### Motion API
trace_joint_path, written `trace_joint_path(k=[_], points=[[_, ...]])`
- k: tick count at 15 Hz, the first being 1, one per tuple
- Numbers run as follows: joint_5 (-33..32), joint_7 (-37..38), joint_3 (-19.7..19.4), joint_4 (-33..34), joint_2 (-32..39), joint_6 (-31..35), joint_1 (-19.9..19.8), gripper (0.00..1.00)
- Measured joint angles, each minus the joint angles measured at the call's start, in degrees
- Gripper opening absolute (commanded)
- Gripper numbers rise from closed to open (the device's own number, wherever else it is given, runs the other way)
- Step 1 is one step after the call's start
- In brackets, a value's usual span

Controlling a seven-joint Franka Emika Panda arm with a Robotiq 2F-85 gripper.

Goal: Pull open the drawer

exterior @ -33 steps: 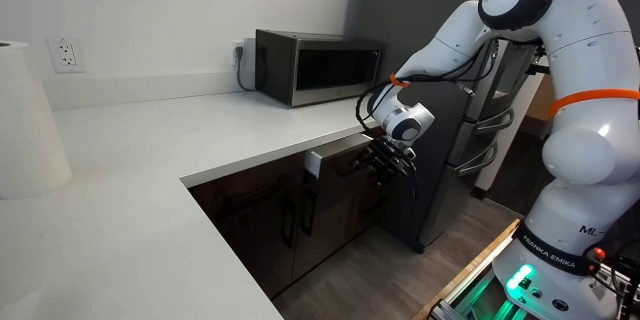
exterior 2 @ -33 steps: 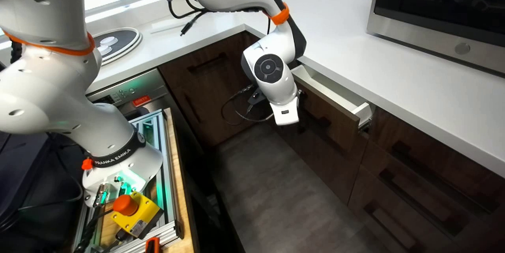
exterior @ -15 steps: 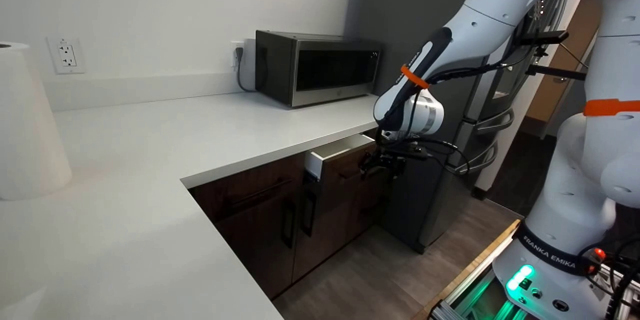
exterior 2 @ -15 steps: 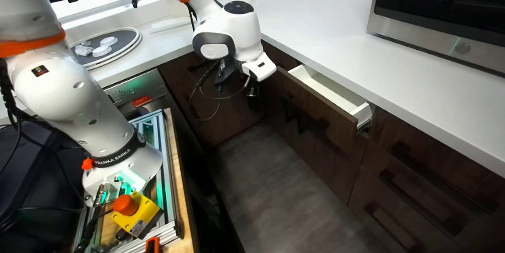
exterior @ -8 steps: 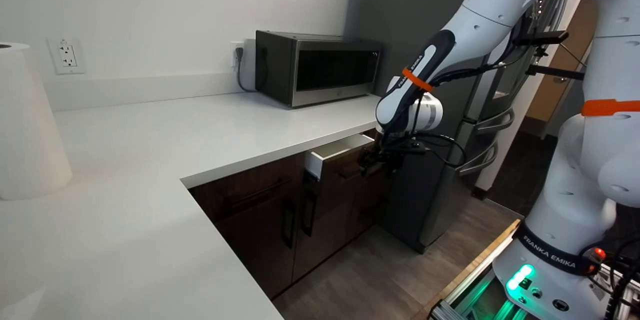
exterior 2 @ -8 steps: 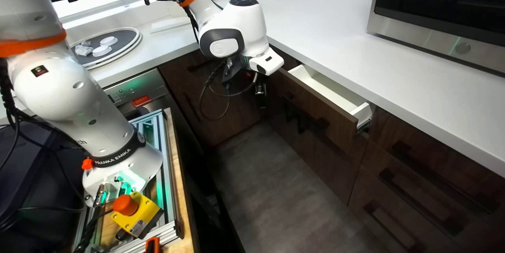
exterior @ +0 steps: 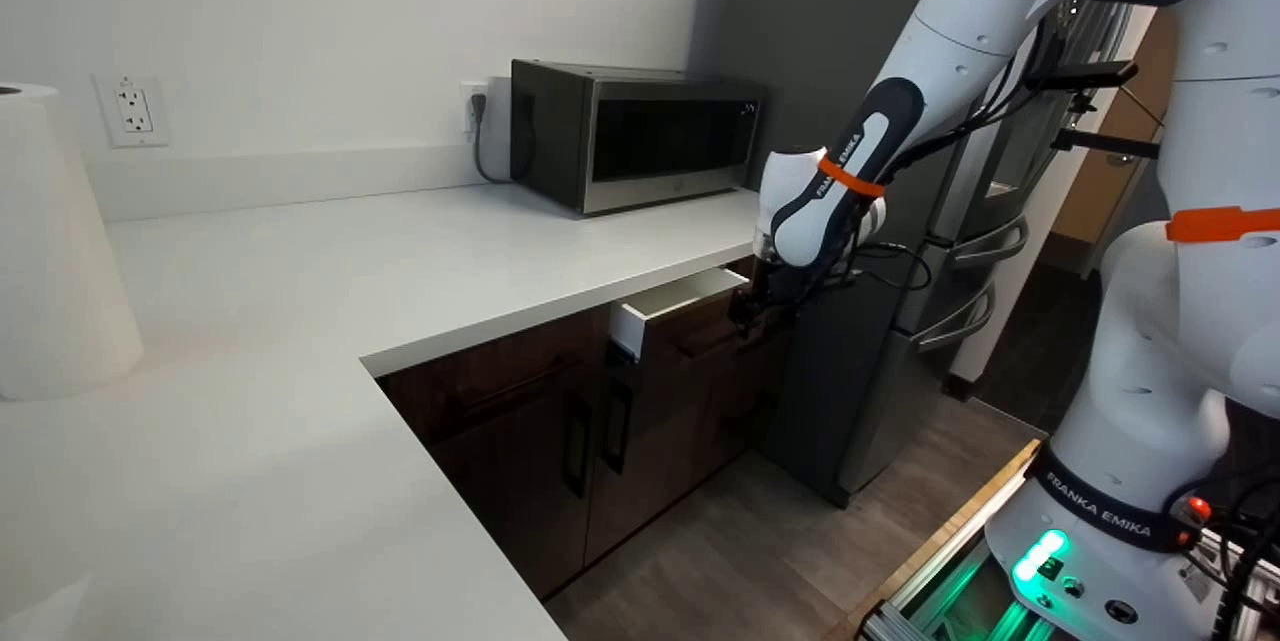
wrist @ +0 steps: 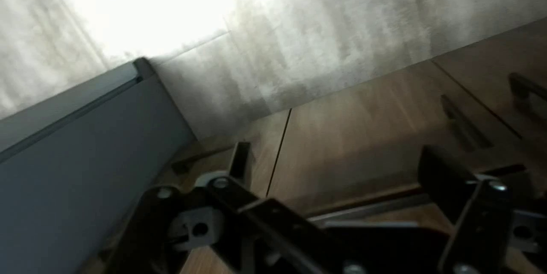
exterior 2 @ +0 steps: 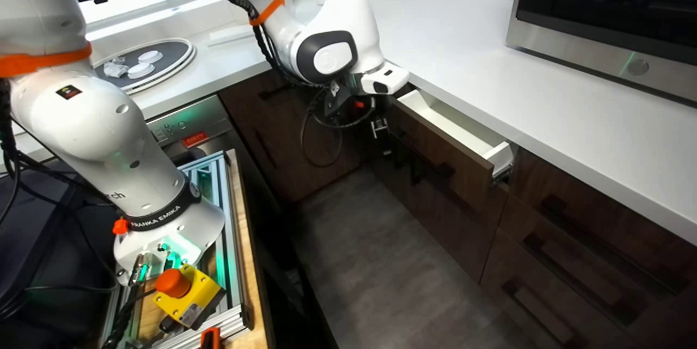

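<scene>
The drawer stands partly pulled out under the counter in both exterior views, with its dark brown front [exterior: 672,336] [exterior 2: 435,140] and white inside [exterior: 678,294] [exterior 2: 454,122]. A dark bar handle [exterior 2: 445,168] is on its front. My gripper [exterior: 745,309] is close to one end of the drawer front and also shows in an exterior view [exterior 2: 383,134]. I cannot tell whether it touches the drawer. In the wrist view the gripper [wrist: 342,169] is open, with its fingers wide apart and nothing held. A wood edge shows low between them; which panel it is, I cannot tell.
The white countertop [exterior: 400,251] overhangs the drawer, with a microwave [exterior: 660,141] on it. Taller cabinet doors with bar handles [exterior: 577,446] are beside and below. A grey refrigerator [exterior: 850,351] stands near the arm; its side panel [wrist: 85,171] shows in the wrist view.
The gripper moved away from the drawer handle area, and its wrist turned. In the last second it has come back toward the end of the drawer front. The drawer has not visibly moved.
</scene>
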Motion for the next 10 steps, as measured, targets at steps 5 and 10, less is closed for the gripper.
trace_joint_path(k=[5,10], points=[[-17.0,7.2,-12.1,6.7,1.3,-1.9,9.7,0.72],[-19.3,7.9,-13.6,8.8,1.5,-0.5,12.9,0.33]])
